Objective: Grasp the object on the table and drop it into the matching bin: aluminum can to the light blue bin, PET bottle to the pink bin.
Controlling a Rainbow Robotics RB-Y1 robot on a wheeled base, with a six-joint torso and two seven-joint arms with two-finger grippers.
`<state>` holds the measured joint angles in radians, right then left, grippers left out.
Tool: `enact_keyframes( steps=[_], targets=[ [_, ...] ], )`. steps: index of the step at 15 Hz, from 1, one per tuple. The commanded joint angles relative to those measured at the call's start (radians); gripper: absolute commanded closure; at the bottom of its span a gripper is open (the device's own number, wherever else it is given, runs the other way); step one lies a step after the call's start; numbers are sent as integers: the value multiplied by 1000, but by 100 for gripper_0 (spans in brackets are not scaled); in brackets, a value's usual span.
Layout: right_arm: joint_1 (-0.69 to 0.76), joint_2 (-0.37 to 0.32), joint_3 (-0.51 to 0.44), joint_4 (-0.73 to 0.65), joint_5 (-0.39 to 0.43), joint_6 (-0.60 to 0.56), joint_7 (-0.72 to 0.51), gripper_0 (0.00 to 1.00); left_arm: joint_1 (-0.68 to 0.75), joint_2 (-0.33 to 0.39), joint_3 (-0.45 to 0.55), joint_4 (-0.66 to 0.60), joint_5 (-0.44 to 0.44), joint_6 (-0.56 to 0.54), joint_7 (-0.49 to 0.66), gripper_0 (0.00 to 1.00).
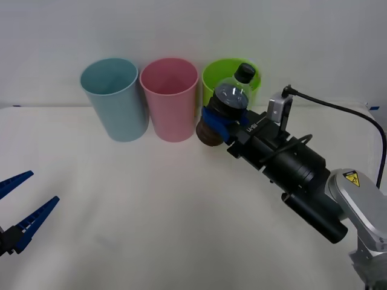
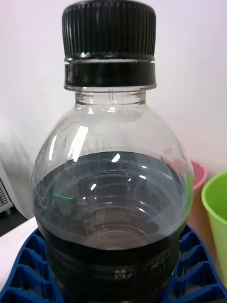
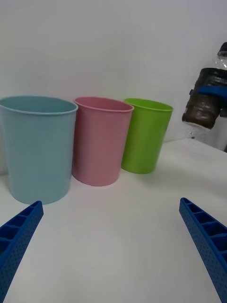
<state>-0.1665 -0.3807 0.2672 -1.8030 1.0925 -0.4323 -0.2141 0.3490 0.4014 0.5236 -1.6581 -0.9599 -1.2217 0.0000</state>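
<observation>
your right claw point(image 1: 221, 122) is clenched around the dark lower body of the pet bottle point(image 1: 230, 103), holding it in the air, cap tilted up and away, in front of the lime green bin point(image 1: 251, 75) and just right of the pink bin point(image 1: 170, 99). it looks lifted to clear the rims. your left claw point(image 1: 21, 208) hovers spread wide and empty, well above the bench point(image 1: 139, 211).

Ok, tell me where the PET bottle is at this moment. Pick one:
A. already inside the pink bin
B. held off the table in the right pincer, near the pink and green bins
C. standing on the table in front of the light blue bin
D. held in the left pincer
B: the right pincer clamps the PET bottle above the table, beside the pink bin and in front of the green bin; the left pincer is open and holds nothing.
</observation>
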Motion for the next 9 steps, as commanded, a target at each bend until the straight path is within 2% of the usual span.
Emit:
enact_keyframes(
  steps=[1, 3, 9],
  targets=[
    [-102, 2, 32, 30, 13, 23, -50, 100, 0, 0, 0, 0, 0, 0, 0, 0],
    [-212, 8, 64, 108, 13, 58, -56, 100, 0, 0, 0, 0, 0, 0, 0, 0],
    [-476, 106, 66, 407, 21, 93, -47, 100, 0, 0, 0, 0, 0, 0, 0, 0]
  ],
)
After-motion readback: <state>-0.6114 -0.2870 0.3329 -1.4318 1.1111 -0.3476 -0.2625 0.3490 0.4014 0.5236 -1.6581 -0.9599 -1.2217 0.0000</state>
